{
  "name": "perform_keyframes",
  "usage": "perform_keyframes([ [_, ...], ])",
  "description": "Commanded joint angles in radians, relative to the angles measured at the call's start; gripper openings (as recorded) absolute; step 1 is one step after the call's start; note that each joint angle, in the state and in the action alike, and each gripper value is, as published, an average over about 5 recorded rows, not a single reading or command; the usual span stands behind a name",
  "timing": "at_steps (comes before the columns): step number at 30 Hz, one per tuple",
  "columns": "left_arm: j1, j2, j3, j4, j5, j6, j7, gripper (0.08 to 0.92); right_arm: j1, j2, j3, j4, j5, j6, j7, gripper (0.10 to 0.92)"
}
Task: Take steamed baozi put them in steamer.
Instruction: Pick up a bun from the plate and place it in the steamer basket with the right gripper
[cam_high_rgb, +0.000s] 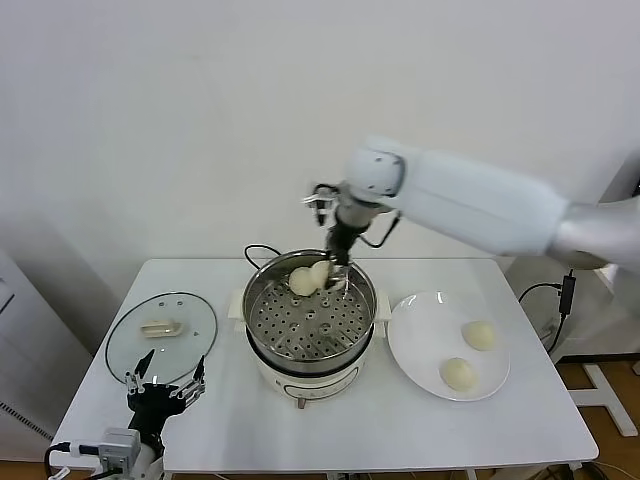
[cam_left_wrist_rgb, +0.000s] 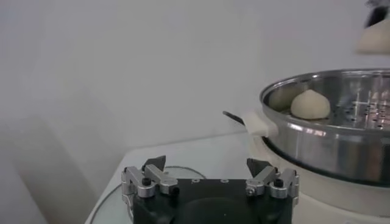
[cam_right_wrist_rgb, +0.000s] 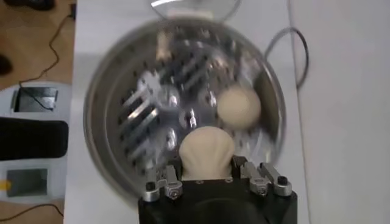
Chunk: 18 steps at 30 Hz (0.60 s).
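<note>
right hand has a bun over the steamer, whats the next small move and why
Probably lower a little, then open. The right hand holds a baozi above the steamer tray, beside one bun already inside, with bare tray beneath it. The left hand waits open by the lid.

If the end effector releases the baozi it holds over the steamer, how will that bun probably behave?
The baozi in the right end effector looks soft and rounded, so it probably lands gently. It might roll slightly on the steamer's perforated tray, perhaps toward the other bun. It seems light.
</note>
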Motion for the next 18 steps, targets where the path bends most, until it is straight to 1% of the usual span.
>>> perform_keyframes([
  [1,0.000,-0.028,0.000,-0.006,-0.009,-0.001,0.001,0.823,-0.107,0.262,0.003,-0.199,-0.020,-0.046,0.015,0.492],
  [9,-0.002,-0.025,-0.001,-0.007,-0.019,0.003,0.003,0.823,-0.164,0.271,-0.014,-0.206,-0.087,-0.046,0.022,0.492],
  [18,-0.006,-0.028,0.003,-0.012,-0.022,0.007,0.005,0.823,-0.187,0.270,-0.009,-0.208,-0.119,-0.046,0.036,0.492],
])
